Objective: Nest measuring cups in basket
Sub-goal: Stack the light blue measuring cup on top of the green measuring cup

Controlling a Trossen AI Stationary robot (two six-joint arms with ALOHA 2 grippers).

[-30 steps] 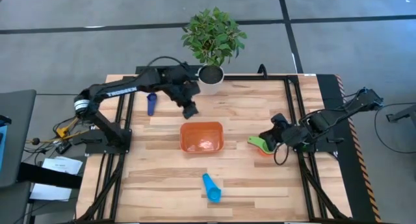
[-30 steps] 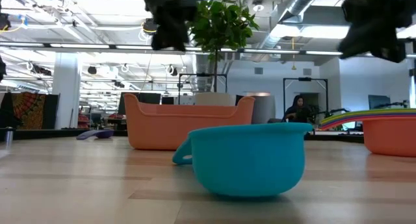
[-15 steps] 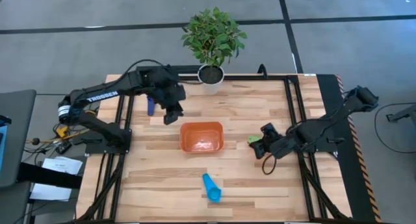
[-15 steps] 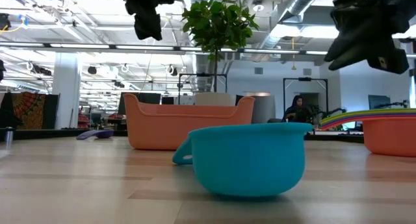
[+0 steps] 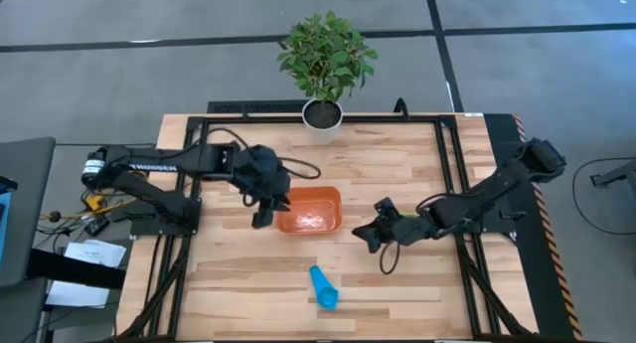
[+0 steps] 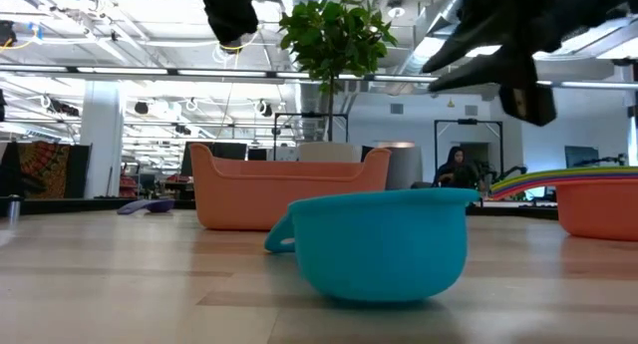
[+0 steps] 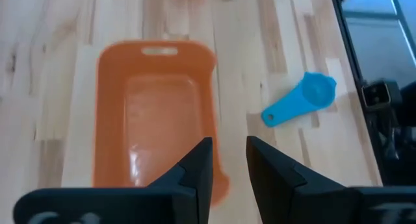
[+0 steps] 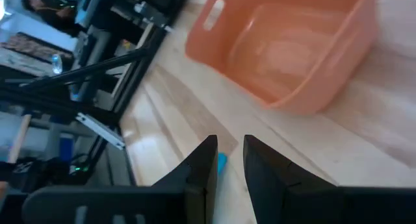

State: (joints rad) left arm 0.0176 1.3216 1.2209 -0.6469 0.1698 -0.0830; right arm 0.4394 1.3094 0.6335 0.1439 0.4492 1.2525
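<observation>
The light blue measuring cup [image 5: 322, 287] stood upright on the wooden surface [image 5: 248, 283] at the lower centre of the high view, handle pointing up-frame, bowl toward the bottom edge. It looked like light, stiff, smooth plastic, likely to skid or roll if nudged on the bowl; the flat handle seemed the safer place to pinch, or the bowl's rim. The orange basket [image 5: 282, 212] sat in the middle of the frame and looked empty. In the low view, a stack of cups [image 6: 568, 176] showed at the right edge, rims edge-on, resting in an orange one.

The left gripper [image 5: 260, 219] hung just off the basket's left end, well apart from the light blue cup, which lay below and to its right in the high view. In the left wrist view its fingers [image 7: 195, 172] stood narrow with a slim gap and nothing between them. The right gripper [image 5: 366, 233] hovered right of the basket, up and right of the cup, also well apart; its fingers [image 8: 201, 169] were likewise narrow and empty.
</observation>
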